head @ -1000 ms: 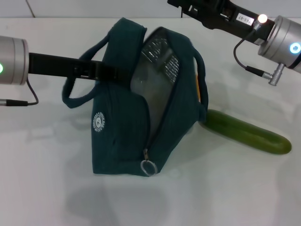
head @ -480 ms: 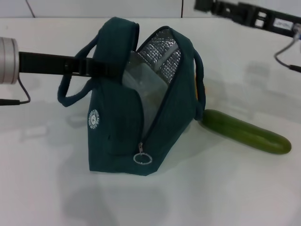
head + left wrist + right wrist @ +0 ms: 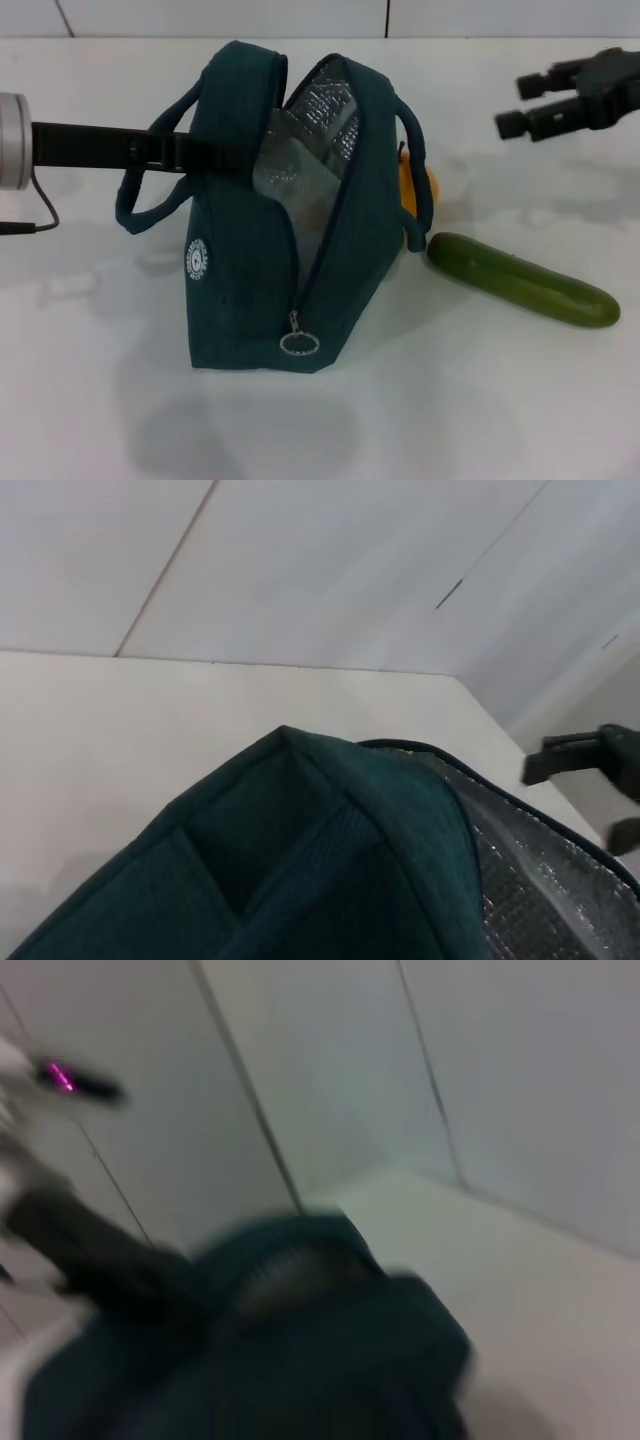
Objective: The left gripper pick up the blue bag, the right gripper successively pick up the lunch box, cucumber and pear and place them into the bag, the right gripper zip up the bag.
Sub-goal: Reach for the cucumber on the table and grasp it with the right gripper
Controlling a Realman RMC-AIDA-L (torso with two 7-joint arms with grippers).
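Observation:
The blue bag [image 3: 250, 270] stands upright mid-table, its zip open and the silver lining [image 3: 325, 110] showing. My left gripper [image 3: 215, 155] reaches in from the left and grips the bag's near top edge by a handle; its fingertips are hidden in the fabric. A clear plastic surface, the lunch box [image 3: 285, 195], shows inside the opening. The pear [image 3: 408, 185] peeks out behind the bag's right side. On the table to the right lies the cucumber [image 3: 520, 280]. My right gripper [image 3: 525, 105] hovers open above and beyond the cucumber, and also shows as the right gripper [image 3: 600, 795] past the bag [image 3: 330, 860].
White table [image 3: 450, 400] all around, with free room in front of and right of the bag. The zip's ring pull [image 3: 298, 343] hangs at the bag's front lower end. A pale wall [image 3: 300, 570] rises behind the table.
My right arm has swung away from above the bag to the right and come down, its open fingers now pointing at the bag. The bag stands a little more upright.

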